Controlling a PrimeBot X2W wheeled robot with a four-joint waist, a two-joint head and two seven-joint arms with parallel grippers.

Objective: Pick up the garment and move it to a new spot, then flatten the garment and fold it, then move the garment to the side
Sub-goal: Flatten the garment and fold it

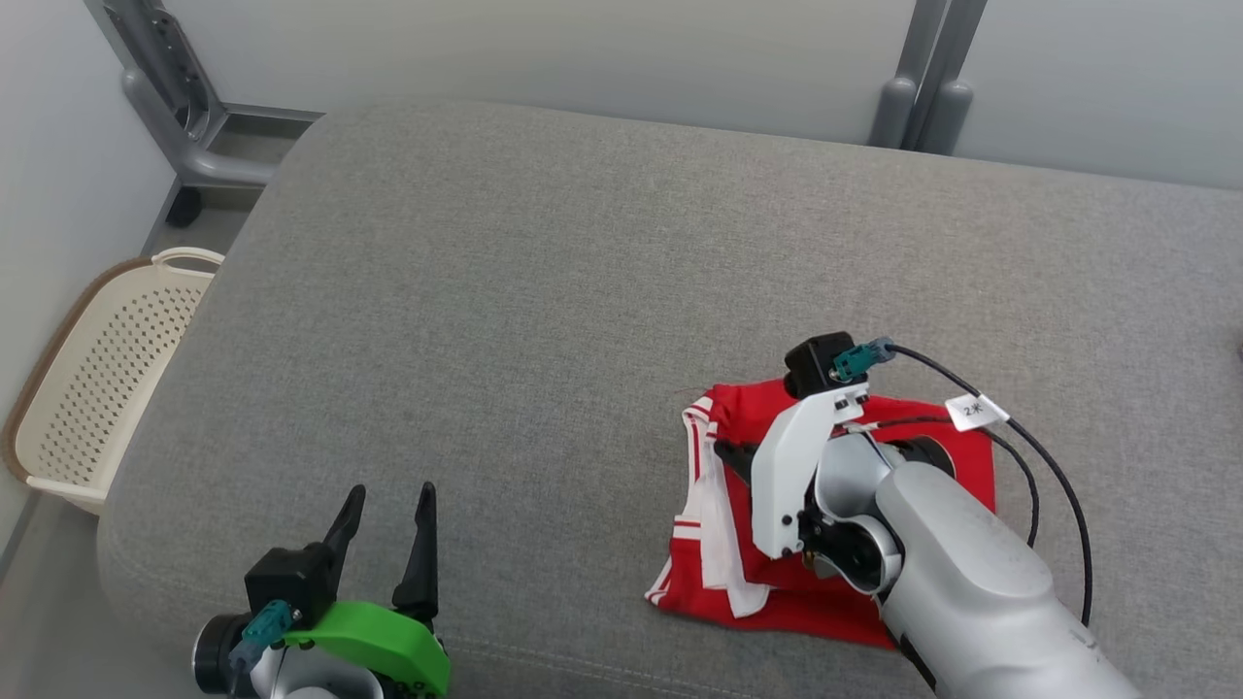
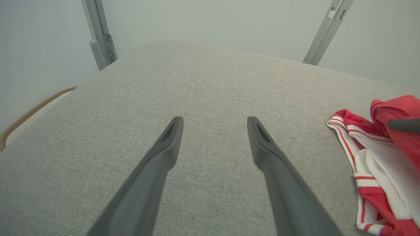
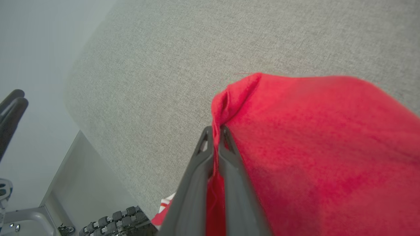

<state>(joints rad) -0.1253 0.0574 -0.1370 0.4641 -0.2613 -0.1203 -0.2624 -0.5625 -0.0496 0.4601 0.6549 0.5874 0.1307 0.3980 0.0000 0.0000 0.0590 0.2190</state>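
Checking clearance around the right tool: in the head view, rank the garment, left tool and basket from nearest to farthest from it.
1. garment: pinched in the shut right tool.
2. left tool: to its left, open, over the grey cushion.
3. basket: farthest left, past the cushion's edge.

Left claw (image 1: 391, 488): two long dark tapered fingers (image 2: 164, 154) are seen. A bright green bracket (image 1: 388, 636), black camera block (image 1: 286, 580) and teal connector (image 1: 264, 621) are fitted at the wrist.

Right claw (image 3: 216, 129): a white bracket (image 1: 791, 456), second teal connector (image 1: 859, 361), black cable (image 1: 1063, 485) bearing a white tag (image 1: 976, 411), and a rounded silver-grey forearm (image 1: 971, 573) are noted.
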